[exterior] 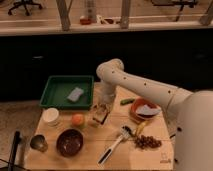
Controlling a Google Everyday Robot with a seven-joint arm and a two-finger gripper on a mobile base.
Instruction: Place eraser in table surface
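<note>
Hovering pincer (99, 115) beside orange (77, 120), pinching eraser (99, 118) (well above table surface (150, 155))

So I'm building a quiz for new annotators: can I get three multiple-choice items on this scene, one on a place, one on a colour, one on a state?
1. Where is the hand?
A. over the green tray
B. well above the table surface, right of the orange fruit
C. above the dark bowl

2. What colour is the tray?
A. green
B. red
C. white

3. What lies in the tray?
A. nothing
B. a grey-blue sponge pad
C. the brush

Answers:
1 B: the hand hovers well above the table surface, beside the orange fruit.
2 A: its rim and floor are green.
3 B: the sponge pad rests inside, while the brush lies on the table.
</note>
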